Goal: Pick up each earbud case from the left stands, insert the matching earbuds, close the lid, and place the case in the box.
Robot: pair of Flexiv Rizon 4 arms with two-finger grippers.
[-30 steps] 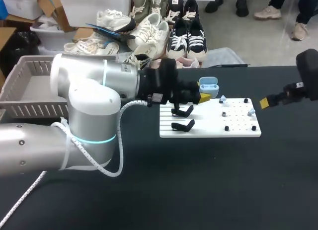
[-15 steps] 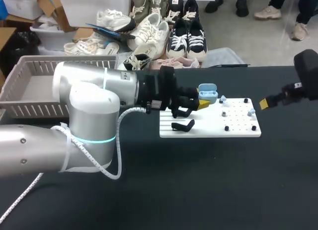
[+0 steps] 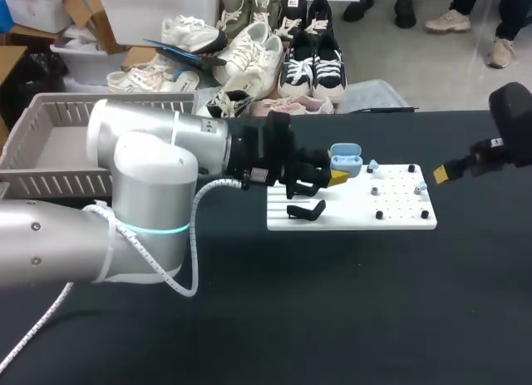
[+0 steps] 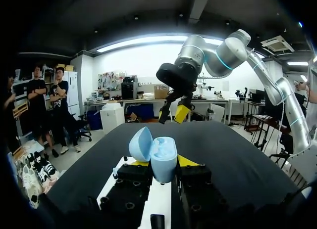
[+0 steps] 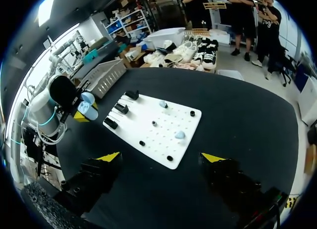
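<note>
The open earbud case (image 4: 163,157) is smooth pale-blue plastic with a soft sheen. The white board (image 3: 399,219) looks like matt plastic, and its stands (image 3: 306,209) are matt black. The table (image 3: 332,310) is dull black, the left arm (image 3: 150,152) glossy silver-white, and the far-left box (image 3: 50,144) ribbed grey plastic.

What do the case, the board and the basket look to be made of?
Case: light blue plastic, smooth with a soft sheen, lid open. Board: white, flat and matte, drilled with holes; plastic or painted sheet, I cannot tell which. Basket: grey moulded plastic, judging by its slotted walls.
</note>
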